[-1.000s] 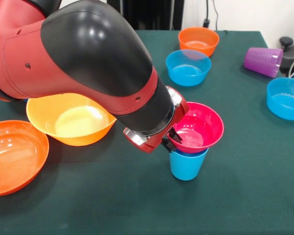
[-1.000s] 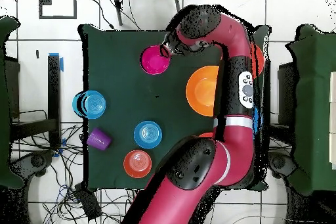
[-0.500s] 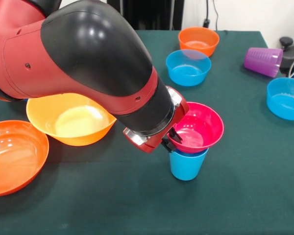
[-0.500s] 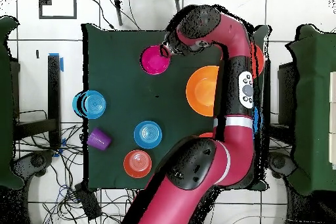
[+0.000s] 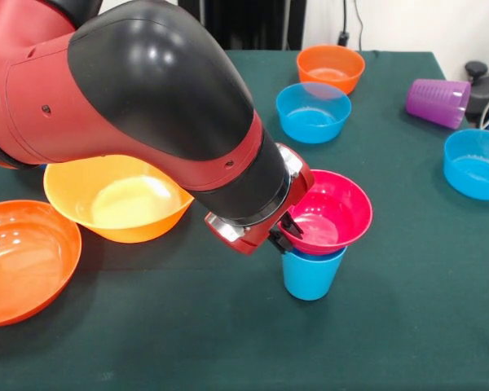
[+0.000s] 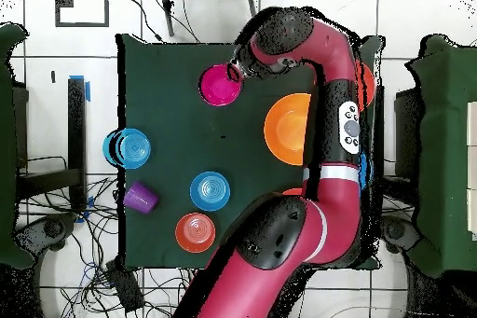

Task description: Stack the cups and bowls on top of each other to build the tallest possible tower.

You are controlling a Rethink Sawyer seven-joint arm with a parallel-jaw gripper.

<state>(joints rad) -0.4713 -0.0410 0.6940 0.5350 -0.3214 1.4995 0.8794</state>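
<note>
In the front view we see the claw at the frame's centre, its dark tips pinched onto the near-left rim of the pink bowl, so it is narrow and holding that bowl. The pink bowl sits in the mouth of the upright light blue cup, just right of centre low in the frame. We count six bowls here: the pink one, a large yellow-orange bowl at left, a large red-orange bowl at lower left, a small orange bowl at top centre, a small blue bowl just below it, and a small blue bowl at the right edge. One purple cup lies on its side at upper right. We can read no writing on anything.

In the overhead view the claw meets the pink bowl in the upper middle of the green bench; the purple cup lies lower left.
</note>
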